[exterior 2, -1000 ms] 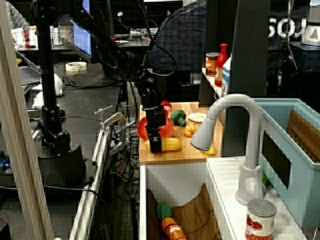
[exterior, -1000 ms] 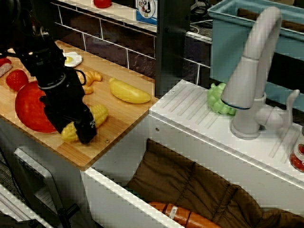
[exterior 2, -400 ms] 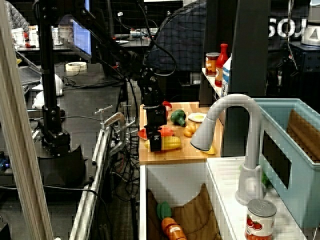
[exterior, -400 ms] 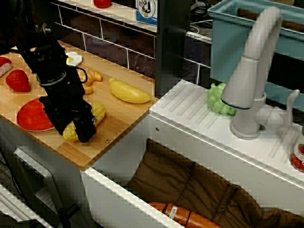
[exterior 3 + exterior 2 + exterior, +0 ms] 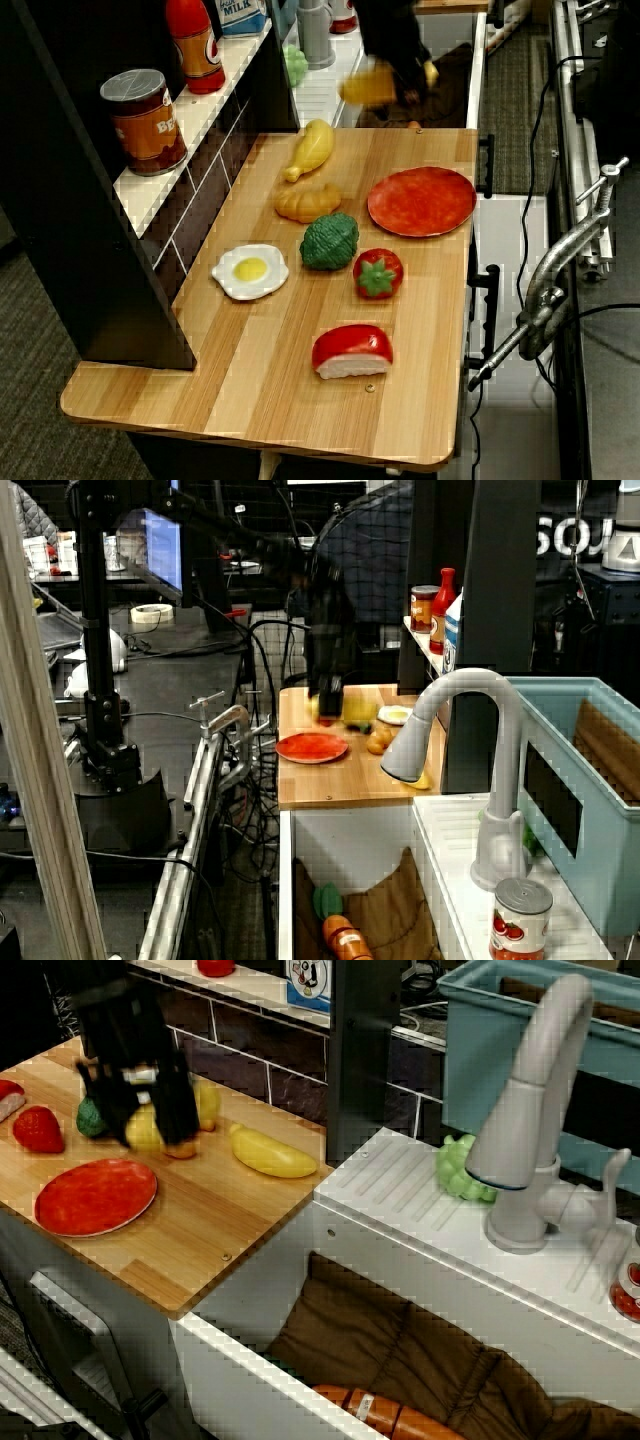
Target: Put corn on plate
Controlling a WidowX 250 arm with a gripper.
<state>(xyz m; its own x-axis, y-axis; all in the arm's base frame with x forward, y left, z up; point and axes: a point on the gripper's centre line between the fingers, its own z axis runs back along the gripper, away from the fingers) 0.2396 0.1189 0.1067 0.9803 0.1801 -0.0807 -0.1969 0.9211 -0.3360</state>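
My black gripper (image 5: 160,1120) is shut on the yellow corn (image 5: 205,1102), held crosswise between the fingers and lifted off the wooden board. It hangs a little beyond and to the right of the red plate (image 5: 95,1195), which lies flat and empty on the board. In the overhead view the corn (image 5: 366,88) is blurred under the gripper (image 5: 400,80), past the plate (image 5: 421,200). In the side view the gripper (image 5: 330,692) holds the corn (image 5: 357,709) above and behind the plate (image 5: 312,746).
On the board lie a smooth yellow banana-like piece (image 5: 310,148), a croissant (image 5: 308,202), broccoli (image 5: 330,240), a strawberry (image 5: 378,272), a fried egg (image 5: 250,270) and a red-and-white piece (image 5: 350,350). A sink with a grey faucet (image 5: 530,1110) stands to the right.
The gripper has risen from the board's front edge with the corn in it, almost straight up. The plate, tilted a second ago, now lies flat and uncovered.
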